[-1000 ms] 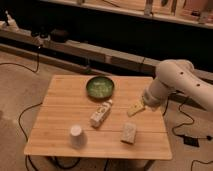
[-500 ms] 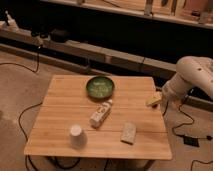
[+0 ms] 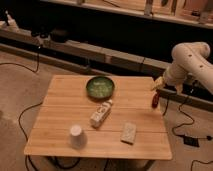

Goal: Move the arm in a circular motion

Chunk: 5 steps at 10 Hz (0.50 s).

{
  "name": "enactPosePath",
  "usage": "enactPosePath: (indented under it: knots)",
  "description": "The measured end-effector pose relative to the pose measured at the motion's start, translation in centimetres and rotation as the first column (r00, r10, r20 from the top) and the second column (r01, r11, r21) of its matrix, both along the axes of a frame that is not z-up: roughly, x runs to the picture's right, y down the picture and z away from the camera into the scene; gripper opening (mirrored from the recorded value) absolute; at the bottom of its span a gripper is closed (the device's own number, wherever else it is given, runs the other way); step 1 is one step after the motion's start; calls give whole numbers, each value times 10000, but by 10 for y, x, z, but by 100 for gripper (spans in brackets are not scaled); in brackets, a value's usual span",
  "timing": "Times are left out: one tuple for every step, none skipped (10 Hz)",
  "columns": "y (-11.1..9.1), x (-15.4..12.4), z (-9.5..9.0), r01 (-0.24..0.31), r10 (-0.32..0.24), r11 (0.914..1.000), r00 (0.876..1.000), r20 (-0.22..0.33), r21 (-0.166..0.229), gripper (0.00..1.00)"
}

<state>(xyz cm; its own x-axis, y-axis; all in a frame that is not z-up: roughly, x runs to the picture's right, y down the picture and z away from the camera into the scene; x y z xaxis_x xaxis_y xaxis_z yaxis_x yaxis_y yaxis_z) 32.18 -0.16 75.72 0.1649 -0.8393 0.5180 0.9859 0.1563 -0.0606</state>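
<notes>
The arm [image 3: 192, 62] is cream-white with thick rounded segments and comes in from the right edge of the camera view. It bends down and to the left, ending in a small yellowish tip. The gripper [image 3: 156, 93] hangs at that tip, just over the right edge of the wooden table [image 3: 65, 107], level with the table's back half. A small dark reddish object on the table shows below the tip. The gripper is well to the right of the other objects on the table and touches none of them.
On the table are a green bowl [image 3: 100, 87] at the back middle, a white bottle [image 3: 101, 113] lying on its side, a white cup [image 3: 76, 135] at the front left, a pale packet [image 3: 129, 132] at the front right and a small dark reddish object at the right edge. Cables run over the floor; a dark bench stands behind.
The arm has swung right and back, from over the table's right-middle part out to its right edge. The objects on the table have not moved.
</notes>
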Motion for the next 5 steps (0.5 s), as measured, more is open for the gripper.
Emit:
enactPosePath:
  knots:
    - [-14,-10,6,-68,64,9996,9999,139,291,80]
    - [-36,-26,17,-237,199,9966,9987,476,792,80]
    - [-48,-38,24,-358,275,9935,9966,773,1082,80]
    - [-56,-51,32,-478,330,9906,9927,1157,1281,80]
    - [-59,-66,37,-496,276,9890,9875,1553,1396,80]
